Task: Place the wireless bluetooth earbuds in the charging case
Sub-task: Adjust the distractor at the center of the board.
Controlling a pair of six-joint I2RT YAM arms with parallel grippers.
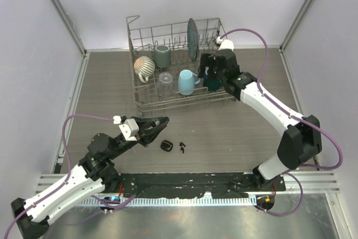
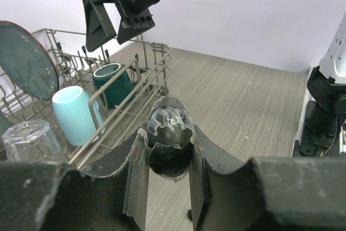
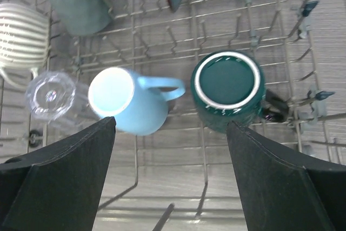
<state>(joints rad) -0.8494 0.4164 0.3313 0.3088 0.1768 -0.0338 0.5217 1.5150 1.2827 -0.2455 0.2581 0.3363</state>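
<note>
My left gripper (image 1: 161, 121) hangs high over the table, shut on a glossy black oval charging case (image 2: 170, 152) that has a clear plastic piece on its top. The case sits squeezed between both fingers (image 2: 213, 160). Just right of that gripper, a second small black case (image 1: 166, 145) lies on the wooden table. Tiny black earbuds (image 1: 182, 147) lie loose beside it. My right gripper (image 1: 207, 76) hovers far off over the dish rack. Its jaws (image 3: 170, 123) stand wide open with nothing between them, above a dark teal mug (image 3: 227, 87).
The wire dish rack (image 1: 140, 102) at the back holds a striped mug (image 1: 144, 66), a grey-green mug (image 1: 162, 55), a clear glass (image 1: 165, 82), a light blue mug (image 1: 187, 81) and an upright plate (image 1: 192, 37). White walls close in the sides.
</note>
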